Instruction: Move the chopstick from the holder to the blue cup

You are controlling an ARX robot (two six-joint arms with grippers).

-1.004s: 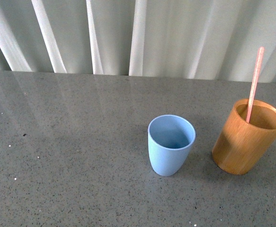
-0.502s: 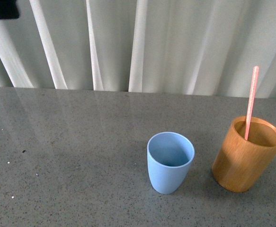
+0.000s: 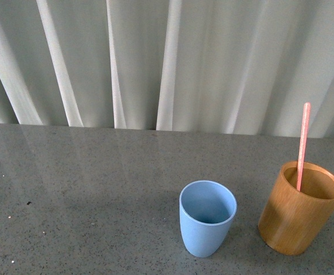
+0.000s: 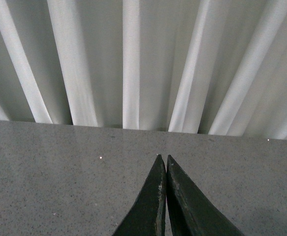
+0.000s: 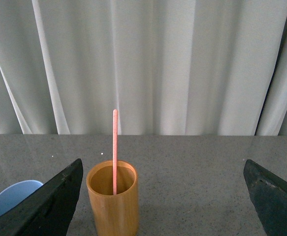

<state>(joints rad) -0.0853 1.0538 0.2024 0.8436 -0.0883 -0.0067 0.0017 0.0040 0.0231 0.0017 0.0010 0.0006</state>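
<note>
Flanking chopstick point(image 5: 114, 147) and holder point(image 5: 111, 212), wide-spread right gripper point(image 5: 162, 162).

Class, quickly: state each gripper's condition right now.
Left gripper: shut, holding nothing.
Right gripper: open, holding nothing.

The left gripper point(image 4: 163, 158) reaches out over a grey speckled bench point(image 4: 59, 182). Its two dark fingers point(image 4: 152, 204) are pressed together along their length, with only a thin seam between them, and they taper to meeting tips with nothing held. A few tiny white specks dot the bench surface. Beyond its far edge hangs a white curtain point(image 4: 133, 64) in vertical folds.
</note>
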